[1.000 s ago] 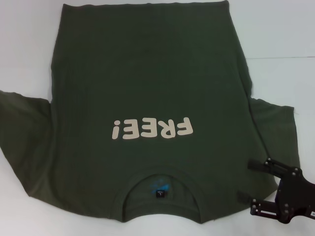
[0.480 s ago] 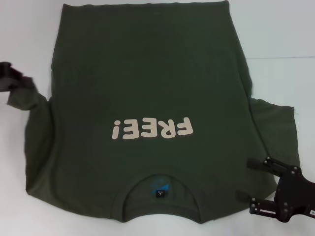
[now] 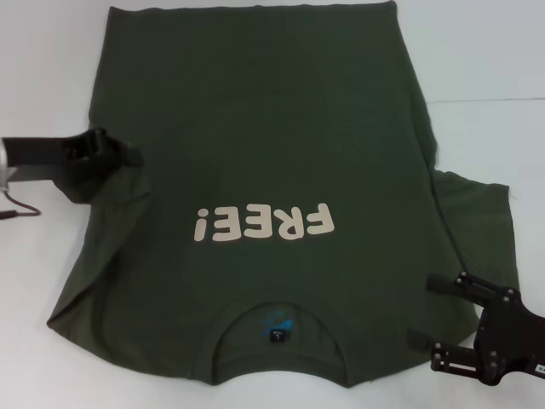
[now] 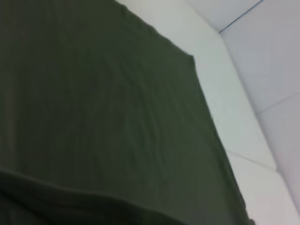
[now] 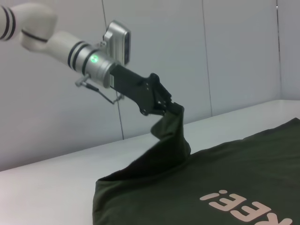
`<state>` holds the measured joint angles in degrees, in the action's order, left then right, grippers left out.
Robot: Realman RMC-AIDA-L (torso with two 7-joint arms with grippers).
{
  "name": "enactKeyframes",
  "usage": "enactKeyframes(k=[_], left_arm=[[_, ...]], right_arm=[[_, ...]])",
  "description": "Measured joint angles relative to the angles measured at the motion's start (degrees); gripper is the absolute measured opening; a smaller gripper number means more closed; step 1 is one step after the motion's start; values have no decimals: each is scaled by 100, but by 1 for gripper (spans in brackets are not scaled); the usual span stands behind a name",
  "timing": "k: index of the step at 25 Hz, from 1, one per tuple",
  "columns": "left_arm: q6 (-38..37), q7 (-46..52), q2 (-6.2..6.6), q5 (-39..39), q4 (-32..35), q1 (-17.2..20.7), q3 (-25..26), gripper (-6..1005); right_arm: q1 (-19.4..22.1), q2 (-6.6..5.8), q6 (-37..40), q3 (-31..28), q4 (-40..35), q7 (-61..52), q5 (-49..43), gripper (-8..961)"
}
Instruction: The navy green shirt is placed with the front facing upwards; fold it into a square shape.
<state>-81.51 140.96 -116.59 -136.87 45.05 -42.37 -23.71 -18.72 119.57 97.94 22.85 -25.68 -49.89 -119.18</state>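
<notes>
Above the table, the left gripper (image 3: 128,155) jaws pinch the navy green shirt (image 3: 255,153) sleeve, lifted.

White table (image 3: 485,68), pale panelled wall (image 5: 187,61) behind it, thin seam lines

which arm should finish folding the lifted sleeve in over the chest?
Left. The left gripper is shut on the navy green shirt, holding its sleeve raised over the body. The right gripper sits open at the opposite shoulder, holding nothing.

Lab: white table (image 3: 477,51), bare walls (image 5: 187,56)
</notes>
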Motion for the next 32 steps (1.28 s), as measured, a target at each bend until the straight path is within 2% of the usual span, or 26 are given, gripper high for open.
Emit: enactKeyframes(k=[2, 8, 12, 17, 28, 32], left_arm=[[229, -101, -111, 70, -130, 37, -33, 2], [713, -402, -338, 175, -494, 56, -41, 2], [911, -583, -472, 235, -626, 44, -49, 2], [1110, -682, -593, 292, -685, 63, -51, 49], [1115, -1333, -651, 324, -906, 98, -56, 152], [1124, -1322, -632, 307, -909, 139, -55, 326]], right_arm=[[0, 3, 3, 0, 2, 2, 0, 884], [0, 5, 8, 0, 25, 7, 0, 882], [-2, 5, 8, 0, 37, 10, 0, 883], [-1, 5, 9, 0, 40, 9, 0, 884], [-19, 11, 5, 9, 47, 6, 0, 882], [-24, 14, 5, 9, 46, 6, 0, 882]])
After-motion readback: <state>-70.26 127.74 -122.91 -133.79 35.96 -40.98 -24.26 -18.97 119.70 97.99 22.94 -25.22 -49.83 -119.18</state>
